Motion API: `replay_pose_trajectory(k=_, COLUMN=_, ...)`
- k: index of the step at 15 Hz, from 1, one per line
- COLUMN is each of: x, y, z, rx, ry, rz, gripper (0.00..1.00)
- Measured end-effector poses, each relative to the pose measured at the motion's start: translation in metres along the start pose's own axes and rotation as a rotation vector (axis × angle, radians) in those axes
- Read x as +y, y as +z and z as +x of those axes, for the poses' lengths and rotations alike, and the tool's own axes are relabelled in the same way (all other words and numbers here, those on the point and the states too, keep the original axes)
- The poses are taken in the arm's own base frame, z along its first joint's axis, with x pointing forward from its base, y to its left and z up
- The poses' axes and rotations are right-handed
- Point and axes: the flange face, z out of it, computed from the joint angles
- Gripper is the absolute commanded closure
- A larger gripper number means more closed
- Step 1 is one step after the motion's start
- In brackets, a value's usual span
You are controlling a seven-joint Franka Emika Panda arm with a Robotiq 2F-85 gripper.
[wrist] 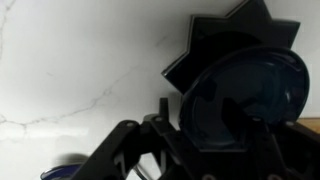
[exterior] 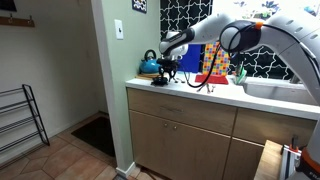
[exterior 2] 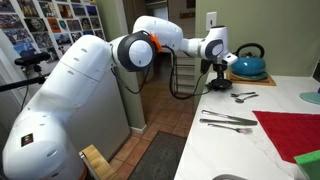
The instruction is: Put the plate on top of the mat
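White marble counter (exterior 2: 225, 145): we are logging the gripper (exterior 2: 216, 84) hanging beside the teal kettle (exterior 2: 248, 66), fingers partly open. The plate (exterior 2: 314, 97), seemingly the teal sliver at the frame edge, is lying well apart from it, just beyond the mat (exterior 2: 290, 132).

Arm (exterior 2: 150, 45) outstretched, end effector (exterior 2: 218, 82) pointing down

1 red rectangular mat (exterior 2: 288, 132) lies flat on the white counter (exterior 2: 240, 150). A teal sliver at the frame edge, possibly the plate (exterior 2: 314, 97), sits apart from the mat.
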Motion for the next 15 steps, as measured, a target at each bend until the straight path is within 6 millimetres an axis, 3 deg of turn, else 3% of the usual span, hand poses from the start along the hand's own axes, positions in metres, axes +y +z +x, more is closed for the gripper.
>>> replay_pose_trajectory(k=4, x=0.000, y=0.000, z=0.000, rx=-0.016, ry=0.006, rz=0.014, gripper=1.00)
replay_pose_trajectory(k=15, x=0.002, y=-0.022, z=0.008, rx=-0.030, ry=0.053, rz=0.061, gripper=0.98)
